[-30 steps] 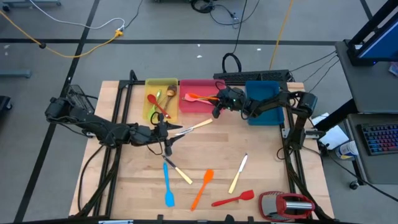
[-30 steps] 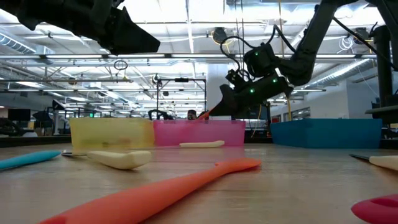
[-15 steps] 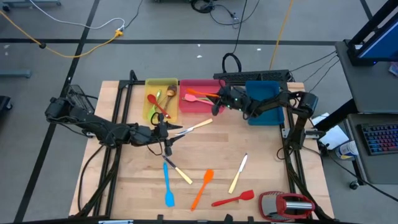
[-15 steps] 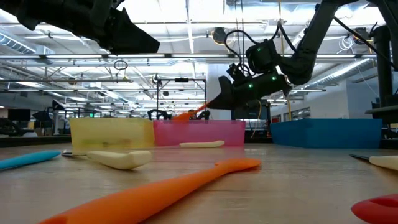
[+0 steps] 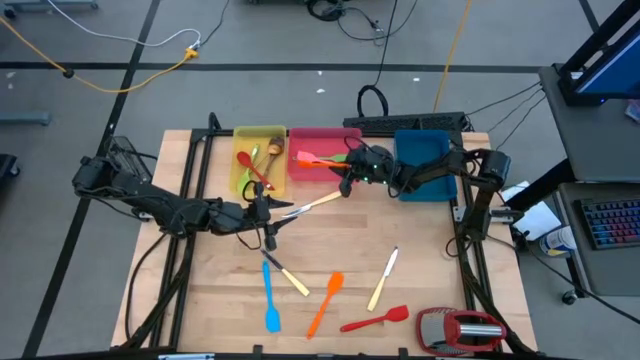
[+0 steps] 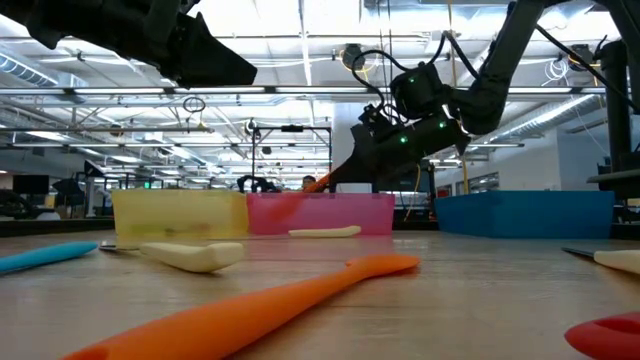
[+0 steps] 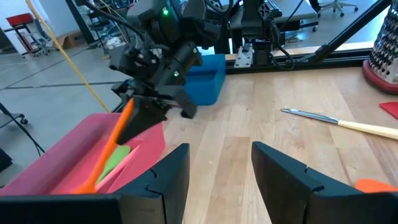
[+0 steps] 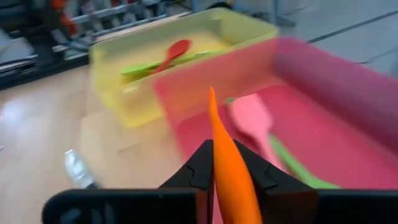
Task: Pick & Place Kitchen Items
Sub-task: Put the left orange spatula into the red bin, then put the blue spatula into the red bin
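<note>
Overhead looks down, low looks level; both share the pink tray [image 5: 318,165].

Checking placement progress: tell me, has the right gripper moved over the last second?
Yes. The right gripper, shut on the orange spatula, swung it further over the pink tray.

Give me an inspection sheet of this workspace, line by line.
Surface: wooden table, three trays at its far edge.
Job's things: orange spatula held over the pink tray; pink and green utensils inside; red spoon in the yellow tray; blue spatula and cream-handled knife loose.
Clutter: red-and-silver gadget.
Grippers: right gripper shut on the orange spatula; left gripper open, empty.
Cables: yellow cable on the floor.
Surroundings: desk with keyboard.
</note>
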`<state>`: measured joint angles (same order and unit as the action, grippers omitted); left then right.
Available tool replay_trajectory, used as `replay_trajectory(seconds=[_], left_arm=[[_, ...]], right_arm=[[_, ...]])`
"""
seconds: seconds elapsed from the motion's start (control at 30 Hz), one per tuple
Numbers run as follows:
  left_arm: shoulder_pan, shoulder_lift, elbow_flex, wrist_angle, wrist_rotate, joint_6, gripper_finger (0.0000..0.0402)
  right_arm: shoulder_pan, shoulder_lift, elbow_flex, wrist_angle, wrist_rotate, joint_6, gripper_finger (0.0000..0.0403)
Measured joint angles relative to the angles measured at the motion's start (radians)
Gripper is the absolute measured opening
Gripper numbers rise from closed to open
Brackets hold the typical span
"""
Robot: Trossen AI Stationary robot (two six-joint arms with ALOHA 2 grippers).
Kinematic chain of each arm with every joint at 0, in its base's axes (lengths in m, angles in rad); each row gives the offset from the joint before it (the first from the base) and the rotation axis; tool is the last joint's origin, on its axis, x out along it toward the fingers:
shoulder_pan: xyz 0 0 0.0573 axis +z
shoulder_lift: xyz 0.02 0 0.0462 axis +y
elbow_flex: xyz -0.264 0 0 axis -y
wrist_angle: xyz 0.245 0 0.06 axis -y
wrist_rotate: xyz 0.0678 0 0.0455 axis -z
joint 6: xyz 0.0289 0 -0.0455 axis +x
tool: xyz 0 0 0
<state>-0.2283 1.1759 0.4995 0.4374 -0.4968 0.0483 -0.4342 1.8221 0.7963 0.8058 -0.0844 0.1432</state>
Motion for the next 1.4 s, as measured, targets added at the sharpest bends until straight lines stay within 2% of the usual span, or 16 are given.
replay_trajectory(seconds=[0.27, 0.37, 0.8, 1.07, 1.33, 1.4], left_arm=[[0.0, 0.0, 0.0, 0.0, 0.001, 0.0, 0.0175], [0.0, 0.0, 0.0, 0.0, 0.001, 0.0, 0.0175], [0.0, 0.0, 0.0, 0.0, 0.001, -0.004, 0.0175], [0.0, 0.0, 0.0, 0.0, 0.001, -0.004, 0.0175], [0.0, 0.0, 0.0, -0.007, 0.001, -0.002, 0.0175], [0.0, 0.0, 0.0, -0.03, 0.01, -0.007, 0.0175]], right_arm=[[-0.003, 0.0, 0.0, -0.033, 0.001, 0.001, 0.0045], [-0.002, 0.0, 0.0, -0.047, -0.044, -0.014, 0.0055], [-0.037, 0.0, 0.0, -0.055, -0.041, -0.063, 0.0129], [-0.064, 0.0, 0.0, -0.053, 0.137, -0.153, 0.0131], [-0.029, 0.0, 0.0, 0.082, 0.132, -0.166, 0.0127], [-0.003, 0.0, 0.0, 0.132, 0.086, -0.17, 0.0127]])
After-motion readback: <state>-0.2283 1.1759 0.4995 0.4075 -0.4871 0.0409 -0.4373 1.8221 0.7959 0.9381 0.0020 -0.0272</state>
